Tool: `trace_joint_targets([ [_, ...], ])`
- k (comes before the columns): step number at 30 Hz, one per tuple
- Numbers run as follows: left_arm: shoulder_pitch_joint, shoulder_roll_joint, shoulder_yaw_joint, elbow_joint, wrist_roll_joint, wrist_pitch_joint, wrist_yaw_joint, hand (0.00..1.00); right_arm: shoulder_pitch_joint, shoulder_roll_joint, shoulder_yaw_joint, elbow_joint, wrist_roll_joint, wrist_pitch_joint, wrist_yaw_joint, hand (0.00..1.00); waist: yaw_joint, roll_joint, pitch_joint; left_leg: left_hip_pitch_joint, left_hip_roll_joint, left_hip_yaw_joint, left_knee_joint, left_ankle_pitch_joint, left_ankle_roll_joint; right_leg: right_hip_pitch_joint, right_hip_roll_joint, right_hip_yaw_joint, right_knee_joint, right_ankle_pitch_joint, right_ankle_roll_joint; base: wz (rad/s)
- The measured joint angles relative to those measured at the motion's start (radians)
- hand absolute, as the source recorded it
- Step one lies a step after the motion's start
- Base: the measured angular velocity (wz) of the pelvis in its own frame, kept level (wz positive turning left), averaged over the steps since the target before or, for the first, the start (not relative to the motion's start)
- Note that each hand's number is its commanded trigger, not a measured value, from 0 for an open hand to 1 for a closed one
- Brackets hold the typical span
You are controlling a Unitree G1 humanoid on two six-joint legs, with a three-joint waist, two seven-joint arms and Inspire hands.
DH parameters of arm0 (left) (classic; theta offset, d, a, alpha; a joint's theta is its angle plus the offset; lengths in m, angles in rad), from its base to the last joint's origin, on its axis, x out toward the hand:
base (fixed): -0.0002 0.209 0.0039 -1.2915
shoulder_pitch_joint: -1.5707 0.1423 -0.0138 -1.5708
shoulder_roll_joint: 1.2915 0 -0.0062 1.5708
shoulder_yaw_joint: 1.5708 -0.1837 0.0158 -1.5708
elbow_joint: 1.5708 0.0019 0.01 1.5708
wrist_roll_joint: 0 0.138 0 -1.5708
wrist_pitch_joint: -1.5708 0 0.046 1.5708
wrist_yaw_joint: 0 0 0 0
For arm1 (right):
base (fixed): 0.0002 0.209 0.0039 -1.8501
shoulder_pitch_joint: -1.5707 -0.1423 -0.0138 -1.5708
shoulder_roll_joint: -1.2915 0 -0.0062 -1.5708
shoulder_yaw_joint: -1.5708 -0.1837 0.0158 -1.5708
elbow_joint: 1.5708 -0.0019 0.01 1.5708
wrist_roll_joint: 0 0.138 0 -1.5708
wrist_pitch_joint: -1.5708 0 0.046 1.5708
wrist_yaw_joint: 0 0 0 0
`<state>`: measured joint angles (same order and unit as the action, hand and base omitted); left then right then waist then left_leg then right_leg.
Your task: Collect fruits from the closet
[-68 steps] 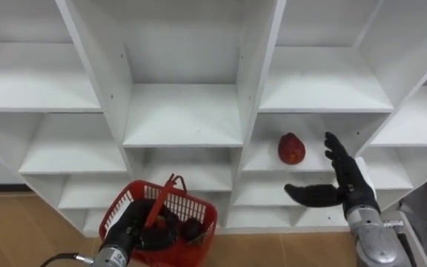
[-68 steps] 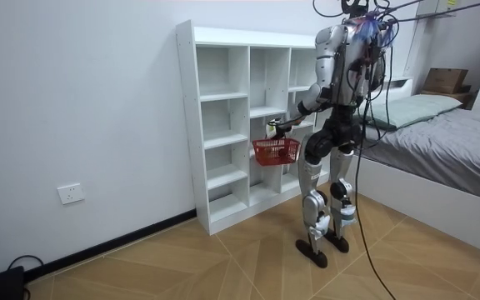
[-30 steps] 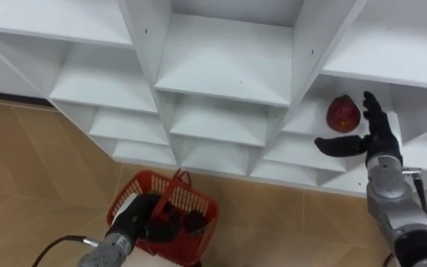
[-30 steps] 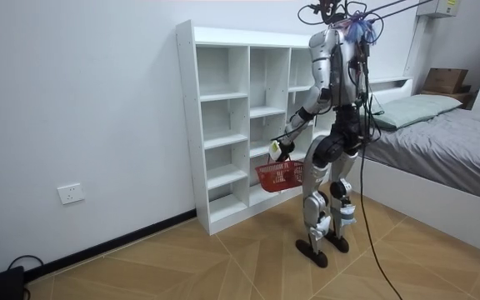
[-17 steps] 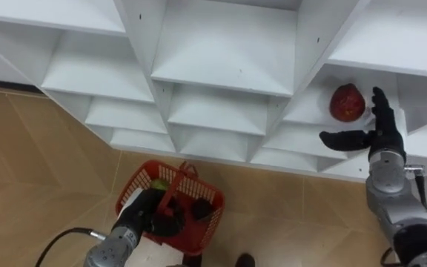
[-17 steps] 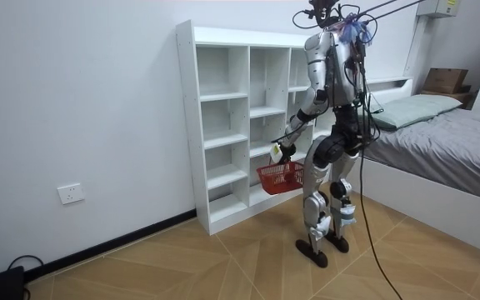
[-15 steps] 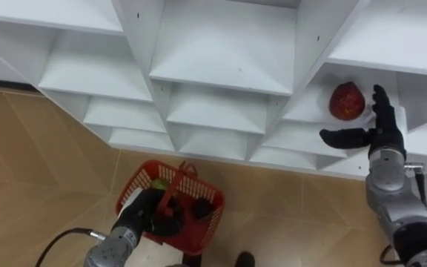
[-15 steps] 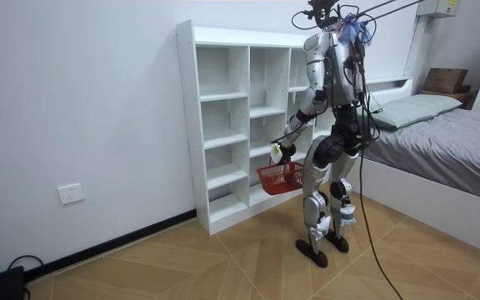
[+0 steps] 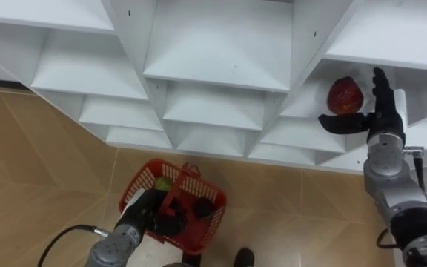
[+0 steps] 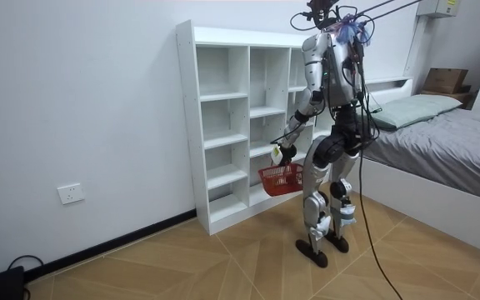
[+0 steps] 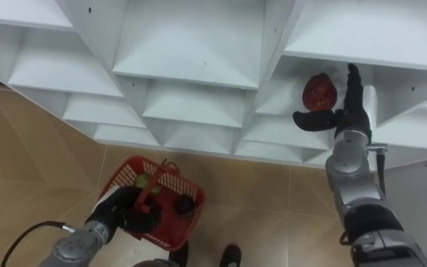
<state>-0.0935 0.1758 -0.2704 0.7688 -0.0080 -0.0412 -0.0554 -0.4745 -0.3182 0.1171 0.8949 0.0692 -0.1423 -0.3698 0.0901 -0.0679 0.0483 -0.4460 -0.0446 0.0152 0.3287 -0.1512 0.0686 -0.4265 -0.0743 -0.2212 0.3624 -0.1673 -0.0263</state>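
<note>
Right hand (image 9: 382, 119) is spread open just beside the red fruit (image 9: 345, 95) on the shelf (image 9: 306, 104). Left hand (image 9: 145, 213) is curled round the basket (image 9: 210, 221) handle, dark fruit (image 9: 201, 209) inside.

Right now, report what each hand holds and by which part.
Left hand grips the red basket by its handle. Right hand is open beside the red fruit, holding nothing.

On closet (image 9: 221, 59) shelf at right, fruit (image 9: 345, 96), right hand (image 9: 380, 119) just right of it; lower left, basket (image 9: 134, 188) with fruits (image 9: 202, 210), in left hand (image 9: 141, 215).
</note>
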Motion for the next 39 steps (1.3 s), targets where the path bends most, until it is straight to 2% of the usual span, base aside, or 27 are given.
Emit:
trace_joint_targets([
  [6,-0.007,-0.008,-0.008,-0.001,0.000,0.000,0.002,1.00,-0.018,0.000,0.000,0.000,-0.001,0.002,0.003,0.00,0.000,0.002,-0.0010,-0.014,0.001,0.001,0.010,0.000,0.000,-0.016,0.000,0.002,0.011,0.000,0.000,0.00],
  [29,-0.027,-0.006,-0.008,0.000,0.000,0.000,0.007,1.00,-0.018,0.000,0.019,-0.003,0.000,0.002,0.024,0.00,0.003,0.011,0.0001,-0.016,0.001,0.005,0.013,0.001,0.001,-0.019,-0.002,0.002,0.018,0.001,-0.001,0.00],
  [30,-0.027,-0.006,-0.008,0.000,0.000,0.000,0.007,1.00,-0.018,0.000,0.019,-0.003,0.000,0.002,0.024,0.50,0.003,0.011,0.0002,-0.016,0.001,0.005,0.013,0.001,0.001,-0.019,-0.002,0.002,0.018,0.001,-0.001,0.00],
  [31,-0.027,-0.006,-0.008,0.000,0.000,0.000,0.007,1.00,-0.018,0.000,0.019,-0.003,0.000,0.002,0.024,0.67,0.003,0.011,0.0002,-0.016,0.001,0.005,0.012,0.001,0.001,-0.019,-0.002,0.002,0.017,0.001,-0.001,0.00],
  [32,-0.027,-0.006,-0.008,0.000,0.000,0.000,0.007,1.00,-0.018,0.000,0.019,-0.003,0.000,0.002,0.024,0.94,0.003,0.011,0.0003,-0.016,0.001,0.005,0.012,0.001,0.001,-0.020,-0.002,0.002,0.017,0.001,-0.001,0.00],
  [33,-0.027,-0.006,-0.009,0.000,0.000,0.000,0.007,1.00,-0.018,0.000,0.019,-0.003,0.000,0.002,0.024,1.00,0.003,0.011,0.0003,-0.016,0.001,0.005,0.012,0.001,0.001,-0.020,-0.002,0.002,0.017,0.001,-0.001,0.00],
  [39,-0.027,-0.006,-0.008,0.000,0.000,0.000,0.008,1.00,-0.019,-0.002,0.018,-0.003,0.000,-0.001,0.011,1.00,0.001,0.011,0.0004,-0.016,0.001,0.005,0.010,0.001,0.001,-0.020,-0.002,0.002,0.016,0.001,-0.001,0.00],
])
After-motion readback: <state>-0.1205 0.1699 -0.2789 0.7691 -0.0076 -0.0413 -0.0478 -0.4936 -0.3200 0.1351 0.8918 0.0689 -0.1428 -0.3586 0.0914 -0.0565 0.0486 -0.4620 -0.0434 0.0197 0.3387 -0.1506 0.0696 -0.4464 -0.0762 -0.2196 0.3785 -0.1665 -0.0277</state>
